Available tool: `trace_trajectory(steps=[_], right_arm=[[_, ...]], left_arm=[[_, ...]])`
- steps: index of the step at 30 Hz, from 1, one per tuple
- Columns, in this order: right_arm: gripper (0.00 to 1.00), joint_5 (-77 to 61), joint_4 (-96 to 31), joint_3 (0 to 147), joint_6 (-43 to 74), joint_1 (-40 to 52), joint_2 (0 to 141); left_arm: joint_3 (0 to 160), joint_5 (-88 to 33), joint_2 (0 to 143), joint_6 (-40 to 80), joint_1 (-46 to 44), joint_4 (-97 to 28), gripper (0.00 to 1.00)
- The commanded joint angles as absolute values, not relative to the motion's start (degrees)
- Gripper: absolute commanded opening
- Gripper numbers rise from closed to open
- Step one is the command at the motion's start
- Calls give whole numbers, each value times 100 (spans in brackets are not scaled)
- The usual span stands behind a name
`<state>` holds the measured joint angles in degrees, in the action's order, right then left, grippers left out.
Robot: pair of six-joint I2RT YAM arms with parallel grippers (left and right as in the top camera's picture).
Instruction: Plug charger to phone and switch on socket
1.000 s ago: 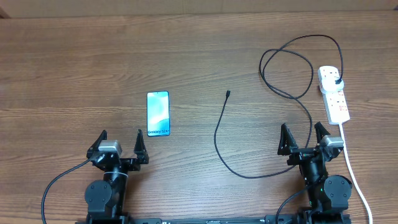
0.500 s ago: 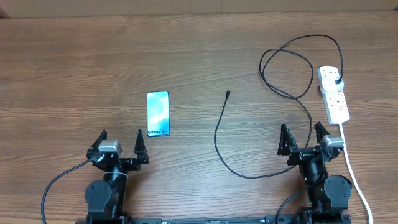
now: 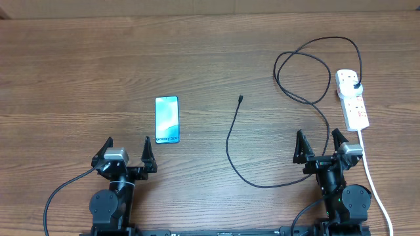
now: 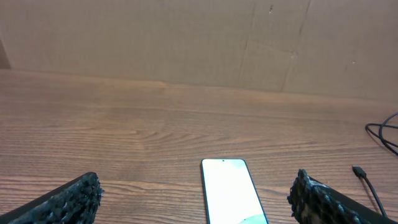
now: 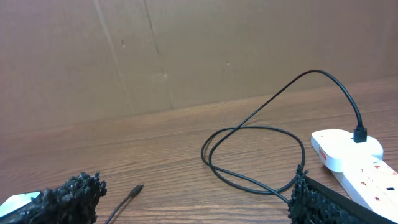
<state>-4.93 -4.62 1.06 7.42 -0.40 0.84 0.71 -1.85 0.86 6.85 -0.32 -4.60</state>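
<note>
Phone [image 3: 167, 120] lit, just ahead of left gripper [image 3: 128, 145], jaws wide, charger [image 3: 228, 141] tip loose between arms, plug in socket [image 3: 352, 99] beyond right gripper [image 3: 319, 137], wide, empty.

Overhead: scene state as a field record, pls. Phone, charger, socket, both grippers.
phone: flat, screen lit, ahead of left gripper, nothing plugged in
charger: plug in socket's far end; tip loose on table, right of phone, apart from it
socket: far right, switch state unreadable
left gripper: open, empty
right gripper: open, empty
</note>
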Motion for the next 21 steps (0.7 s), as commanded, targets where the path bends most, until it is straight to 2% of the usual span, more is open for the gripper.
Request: trace_trajectory(steps=[1, 14, 21], right_arm=[[100, -456, -434, 47, 720, -82, 16], [100, -456, -434, 47, 720, -82, 16], [100, -456, -434, 47, 720, -82, 16]], left_arm=[[27, -150, 25, 580, 3, -440, 100], [110, -460, 32, 576, 3, -456, 100], [740, -709, 403, 554, 3, -760, 100]])
